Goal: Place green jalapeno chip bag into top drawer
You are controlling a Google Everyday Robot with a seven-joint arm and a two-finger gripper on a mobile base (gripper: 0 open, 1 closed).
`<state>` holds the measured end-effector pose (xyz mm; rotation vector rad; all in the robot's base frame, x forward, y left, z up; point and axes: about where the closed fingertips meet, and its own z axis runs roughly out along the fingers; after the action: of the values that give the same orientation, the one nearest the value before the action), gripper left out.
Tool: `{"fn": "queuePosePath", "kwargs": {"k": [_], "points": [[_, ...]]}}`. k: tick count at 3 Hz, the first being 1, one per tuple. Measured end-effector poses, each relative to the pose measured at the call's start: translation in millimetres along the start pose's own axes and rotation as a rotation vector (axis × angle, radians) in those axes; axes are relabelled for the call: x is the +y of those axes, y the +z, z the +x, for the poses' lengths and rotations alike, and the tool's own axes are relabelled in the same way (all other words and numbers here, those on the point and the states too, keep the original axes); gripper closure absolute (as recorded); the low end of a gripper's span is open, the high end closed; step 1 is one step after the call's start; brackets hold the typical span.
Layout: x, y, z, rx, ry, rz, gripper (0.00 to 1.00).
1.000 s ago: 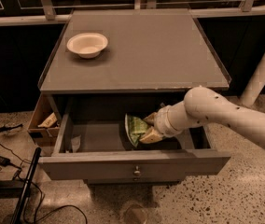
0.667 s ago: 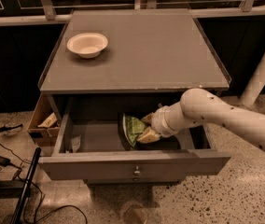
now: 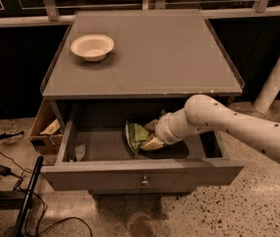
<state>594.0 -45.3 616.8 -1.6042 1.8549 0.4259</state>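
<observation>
The top drawer (image 3: 140,174) is pulled out, its grey front and small metal knob facing me. My gripper (image 3: 151,135) reaches in from the right, inside the drawer near its middle. It is opening around the green jalapeno chip bag (image 3: 135,135), which stands on edge, tilted, just above the drawer floor. The two pale fingertips (image 3: 152,143) show at the bag's right side. The white arm hides the right part of the drawer's inside.
A white round bowl (image 3: 92,47) sits on the cabinet top (image 3: 145,58) at the back left. A brown cardboard box (image 3: 45,130) stands left of the cabinet. Cables (image 3: 2,171) and a dark pole (image 3: 27,196) lie on the floor at the left. A white post (image 3: 278,73) stands at the right.
The arm and the bag have shifted slightly to the left inside the drawer. The hold on the bag is loosening.
</observation>
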Motion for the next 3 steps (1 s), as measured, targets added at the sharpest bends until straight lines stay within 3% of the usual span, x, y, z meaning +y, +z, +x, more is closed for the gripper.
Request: {"fn": "queuePosePath", "kwargs": {"k": [3], "points": [[0.1, 0.1, 0.0, 0.0, 0.0, 0.0, 0.11]]}}
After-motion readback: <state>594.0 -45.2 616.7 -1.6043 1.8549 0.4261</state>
